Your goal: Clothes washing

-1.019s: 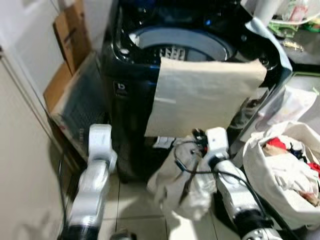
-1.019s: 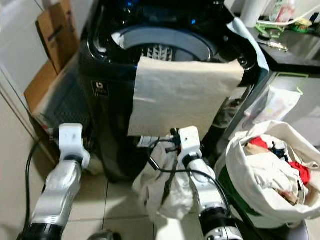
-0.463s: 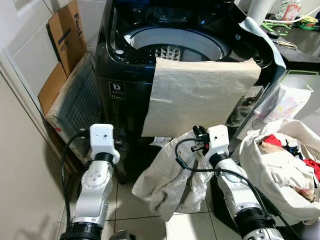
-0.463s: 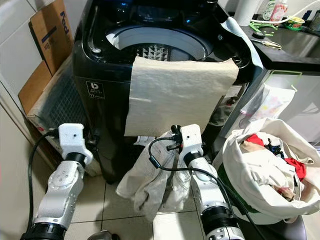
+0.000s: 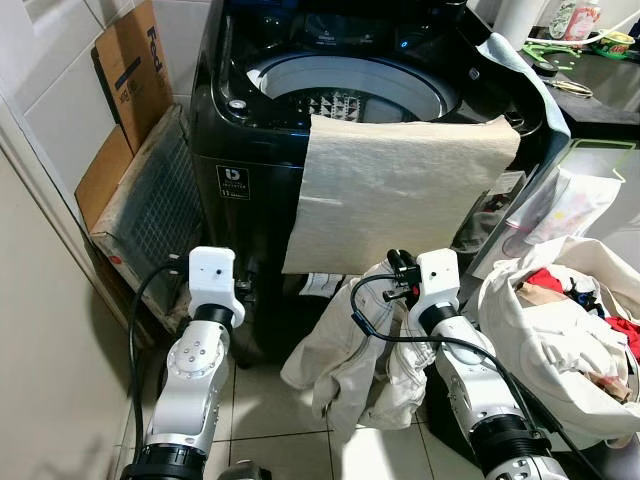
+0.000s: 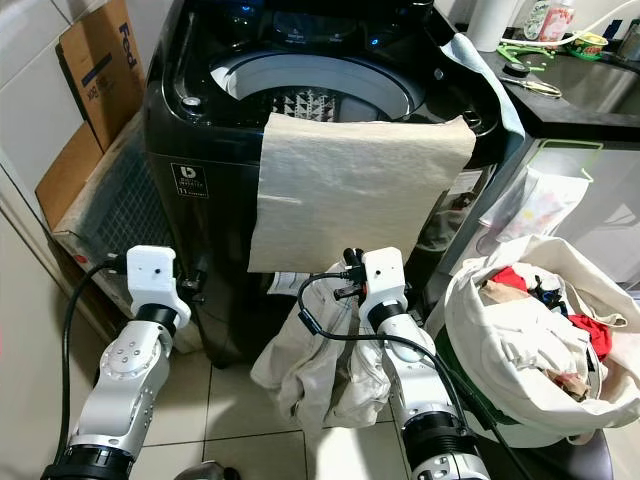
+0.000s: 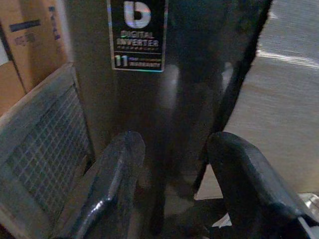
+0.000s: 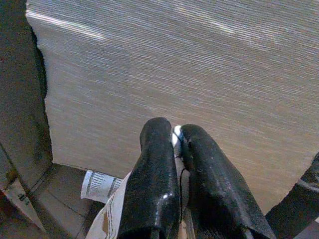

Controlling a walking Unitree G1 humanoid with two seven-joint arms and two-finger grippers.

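I'm mid-load: my right pincer (image 8: pixel 172 149) pinches a pale garment (image 5: pixel 345 350) hanging low before the washing machine (image 5: pixel 250 150). Left pincer (image 7: pixel 172 164) gapes wide beside its front. Next I judge: lift the garment over the machine's rim into the drum (image 5: pixel 340 85).

The floor (image 5: pixel 265 415) is laid with pale square tiles, and a white tiled wall (image 5: pixel 60 90) rises on the left. Against it lean flattened cardboard boxes (image 5: pixel 125 75) and a metal grille panel (image 5: pixel 140 205) — all wedged into the narrow gap. At the far right a dark bench (image 5: pixel 600 95) carries small clutter — bottles and a white roll (image 5: pixel 520 18).
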